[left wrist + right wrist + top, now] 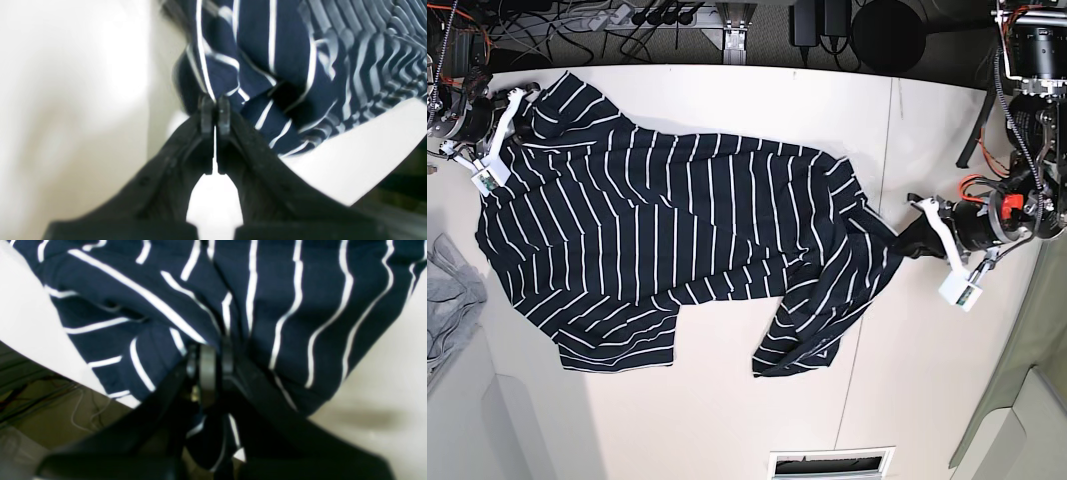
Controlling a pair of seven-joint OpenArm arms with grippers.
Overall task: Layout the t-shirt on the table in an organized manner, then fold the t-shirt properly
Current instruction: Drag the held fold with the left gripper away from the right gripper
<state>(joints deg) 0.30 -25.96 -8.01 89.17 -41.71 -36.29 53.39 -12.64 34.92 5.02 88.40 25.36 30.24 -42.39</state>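
While the left gripper [215,115] pinches a gathered fold of the t-shirt [677,240] at the table's [727,420] three o'clock side, the right gripper [213,363] clamps another at ten o'clock. Stretched between them, the shirt lies across the tabletop's middle, its lower portion rumpled toward five o'clock.

Robotics lab: white worktop [727,400], power strip [652,14] and cables [577,25] past far edge, arm mounts at both ends.
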